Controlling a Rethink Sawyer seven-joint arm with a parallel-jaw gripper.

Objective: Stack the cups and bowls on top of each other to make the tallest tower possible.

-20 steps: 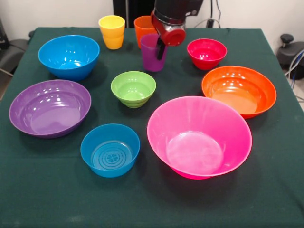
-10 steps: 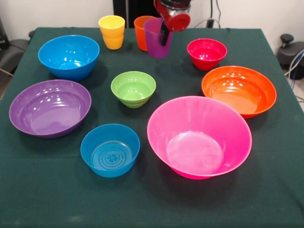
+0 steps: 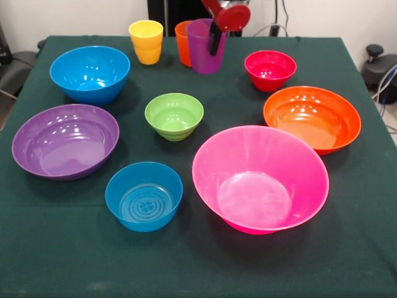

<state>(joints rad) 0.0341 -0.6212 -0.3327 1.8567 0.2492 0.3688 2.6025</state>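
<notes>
Purple cup (image 3: pixel 205 49) hangs clamped in gripper (image 3: pixel 215 42) above table (image 3: pixel 56 248).

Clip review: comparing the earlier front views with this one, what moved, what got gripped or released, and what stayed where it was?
The end effector, gripping the rim of the translucent purple plastic cup, rose and carried the cup up off the dark green tablecloth, drifting slightly toward the picture's right. Nothing was released. The yellow plastic cup, the orange plastic cup and all seven bowls stayed put.
</notes>
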